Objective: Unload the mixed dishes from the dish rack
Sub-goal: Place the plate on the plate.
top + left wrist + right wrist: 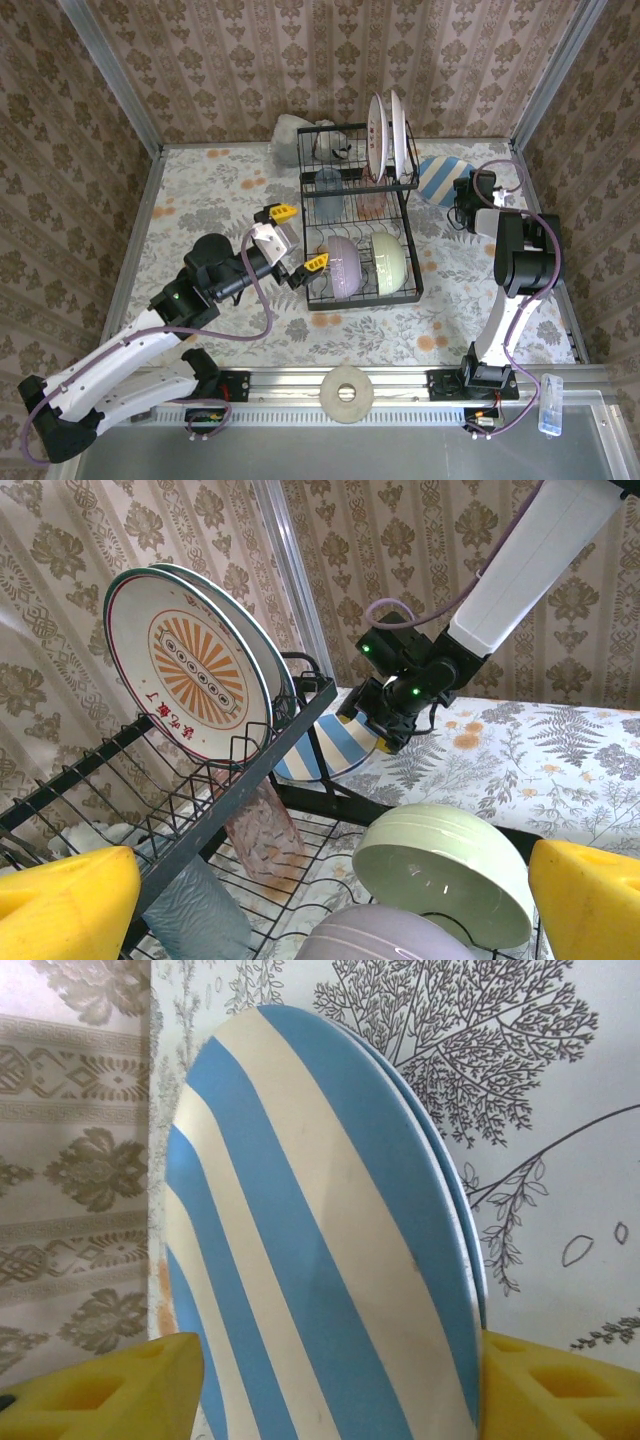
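From above, your dish rack [305,215] stands mid-table on the floral cloth [200,190]. Two patterned plates [378,128] stand upright in the upper tier's slots. In the lower tier a grey-blue tumbler [328,190] and a pink tumbler [370,200] sit at the back. A lavender bowl [343,266] and a pale green bowl [388,262] stand on edge side by side at the front. Your left gripper [300,238] hovers at the rack's left side, claw spread wide and empty. A blue-and-white striped plate [443,180] is outside the rack, just to its right, with your right gripper [462,195] on its far edge. Over to the left wrist camera: yellow fingers [60,905] sit far apart at the bottom corners. Both bowls are just ahead, the tumblers are under the upper tier, and the sunburst-faced plates lean in their slots above. The striped plate tilts beyond the rack's frame. On the right wrist camera the striped plate sits between your yellow fingers [100,1395], with a second striped rim just behind it. That claw is loose on the plate.
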